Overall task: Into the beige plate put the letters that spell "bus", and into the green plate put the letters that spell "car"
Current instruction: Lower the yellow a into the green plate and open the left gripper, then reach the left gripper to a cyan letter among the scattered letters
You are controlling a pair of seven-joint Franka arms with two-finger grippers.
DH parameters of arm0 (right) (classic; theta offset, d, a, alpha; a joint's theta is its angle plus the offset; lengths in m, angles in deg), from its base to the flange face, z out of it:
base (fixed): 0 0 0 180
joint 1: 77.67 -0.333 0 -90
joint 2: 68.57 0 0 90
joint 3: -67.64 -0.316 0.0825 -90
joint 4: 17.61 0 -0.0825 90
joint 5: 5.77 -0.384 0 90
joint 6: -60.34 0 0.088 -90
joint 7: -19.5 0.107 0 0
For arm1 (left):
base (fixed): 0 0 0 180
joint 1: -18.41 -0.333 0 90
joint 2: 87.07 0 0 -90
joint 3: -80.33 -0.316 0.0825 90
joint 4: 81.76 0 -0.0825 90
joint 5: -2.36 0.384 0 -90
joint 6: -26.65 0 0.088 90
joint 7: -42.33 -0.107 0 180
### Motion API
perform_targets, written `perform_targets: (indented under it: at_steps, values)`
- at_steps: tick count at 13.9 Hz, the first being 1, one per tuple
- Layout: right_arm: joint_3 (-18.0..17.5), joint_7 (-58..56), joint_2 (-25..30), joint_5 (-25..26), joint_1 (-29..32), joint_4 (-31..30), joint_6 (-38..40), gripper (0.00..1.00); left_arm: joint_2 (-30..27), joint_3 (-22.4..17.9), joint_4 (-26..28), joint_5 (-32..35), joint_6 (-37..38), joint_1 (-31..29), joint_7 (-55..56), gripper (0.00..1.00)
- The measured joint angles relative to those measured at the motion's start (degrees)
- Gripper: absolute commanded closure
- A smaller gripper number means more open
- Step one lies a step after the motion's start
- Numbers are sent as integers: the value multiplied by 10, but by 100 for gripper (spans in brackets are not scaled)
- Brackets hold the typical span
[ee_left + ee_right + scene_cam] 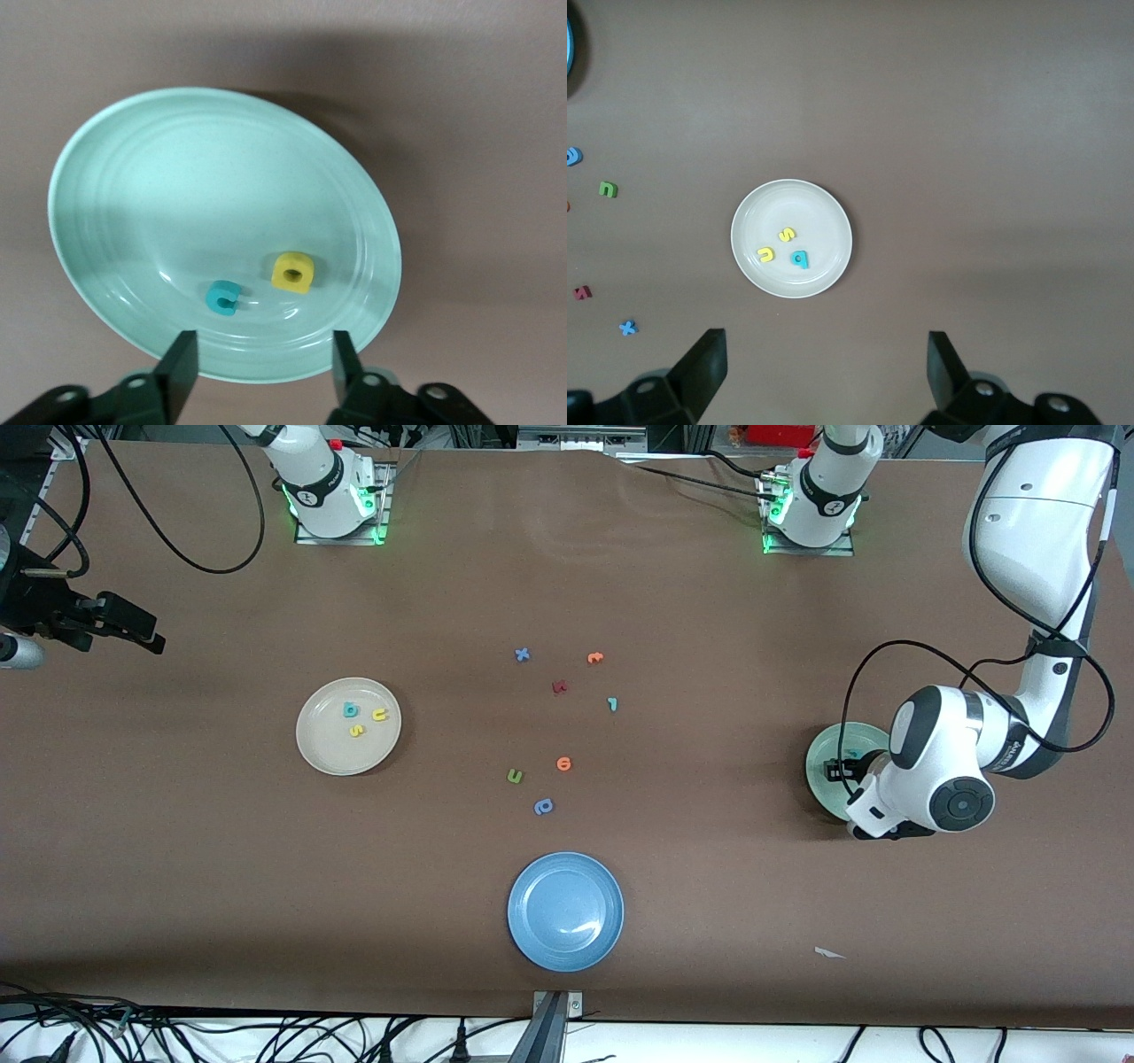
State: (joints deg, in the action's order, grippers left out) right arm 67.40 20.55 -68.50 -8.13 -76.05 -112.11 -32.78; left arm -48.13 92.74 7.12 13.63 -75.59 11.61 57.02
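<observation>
Jaws on both arms stand spread with nothing between them. Largest in view, the left arm bends down from its base so that its bulky wrist covers much of the green plate (828,755) in the front view; the left gripper (262,365) hangs low over that plate's rim. The right gripper (824,367) waits high over the table at the right arm's end, looking down on the beige plate (330,755).

A blue plate (565,911) lies nearest the front camera, midway along the table, holding nothing.

On the beige plate sit the teal b (351,709), the yellow u (380,715) and the yellow s (356,730), close together. On the green plate lie the teal c (222,297) and the yellow a (293,272), near each other but apart.

Between the two plates, loose letters are scattered on the bare table: the teal r (611,704) lies well apart from the green plate, with a dark red letter (559,686) beside it, an orange t-shaped letter (595,658) and a blue x (522,654) farther from the camera. Nearer the camera lie an orange round letter (563,763), a green u-shaped letter (515,777) and a blue round letter (543,807).

A small white scrap (829,953) lies near the table's camera edge.
</observation>
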Motion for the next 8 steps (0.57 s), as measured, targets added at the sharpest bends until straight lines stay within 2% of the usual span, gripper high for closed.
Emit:
perform_targets:
  at_steps: [3,5,8]
  values:
    - [0,0,0,0,0,0,0,0,-23,25,-12,-35,0,1,18,0]
    - [0,0,0,0,0,0,0,0,-40,72,-12,-65,2,2,92,0]
    - [0,0,0,0,0,0,0,0,-42,149,-3,-71,-3,22,260,0]
